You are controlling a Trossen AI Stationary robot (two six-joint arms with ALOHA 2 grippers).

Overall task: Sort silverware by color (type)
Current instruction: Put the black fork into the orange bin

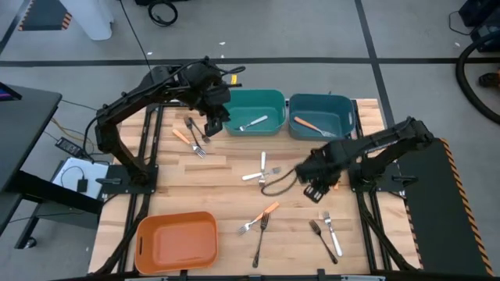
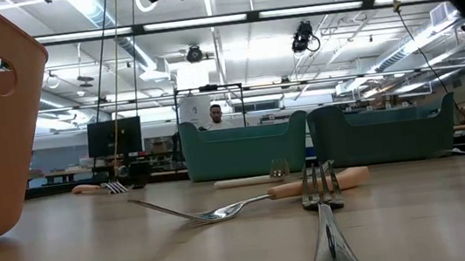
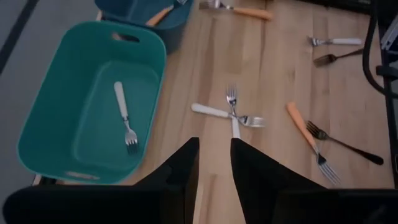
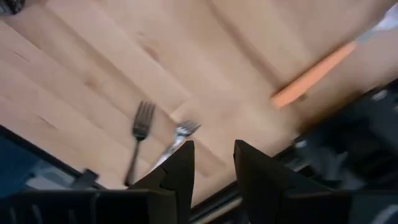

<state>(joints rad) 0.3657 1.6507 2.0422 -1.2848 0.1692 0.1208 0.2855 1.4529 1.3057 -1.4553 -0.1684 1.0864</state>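
The forks (image 1: 263, 168) are judged light, stiff, slippery and flat on the desk (image 1: 226, 195); handles are best pinched midway. Both jaws stand released, empty.

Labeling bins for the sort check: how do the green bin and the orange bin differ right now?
The green bin sits at the table's far edge, beside the left gripper; the orange bin sits at the near left corner. The green bin holds one white-handled fork; the orange bin holds nothing. Colour differs. Both are upright, open-topped, rounded rectangles of similar size.
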